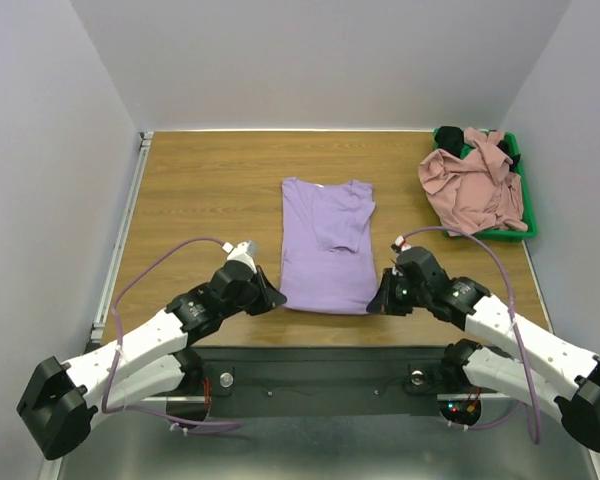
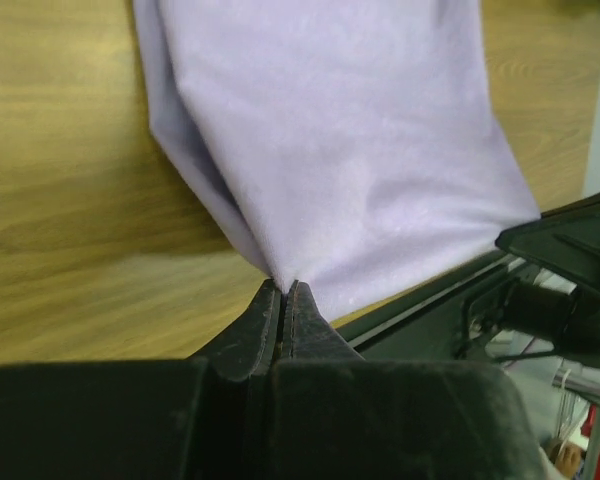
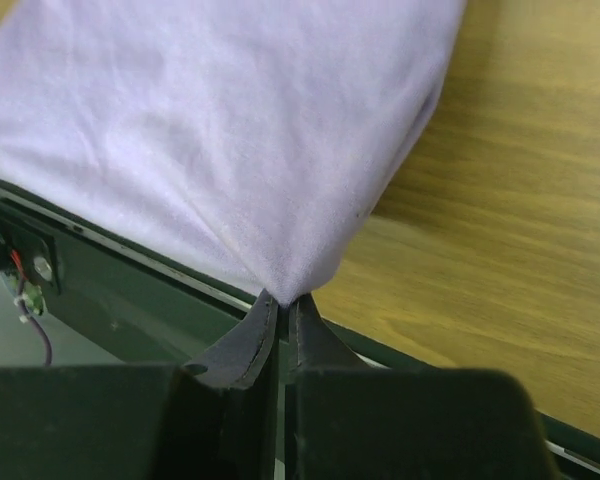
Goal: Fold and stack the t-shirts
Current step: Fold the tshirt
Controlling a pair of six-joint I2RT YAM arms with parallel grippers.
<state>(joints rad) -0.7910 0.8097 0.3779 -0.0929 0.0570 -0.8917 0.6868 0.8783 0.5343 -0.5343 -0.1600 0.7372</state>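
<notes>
Wooden table, left pincer, right pincer gripping lavender t-shirt

My right gripper pinches 1 corner of the lavender t-shirt, cloth pulled taut at the wooden table's near edge.

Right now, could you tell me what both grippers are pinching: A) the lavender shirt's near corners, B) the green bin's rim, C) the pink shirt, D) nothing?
A: each wrist view shows closed jaws clamping a near corner of the lavender shirt, the left gripper and the right gripper alike.
</notes>
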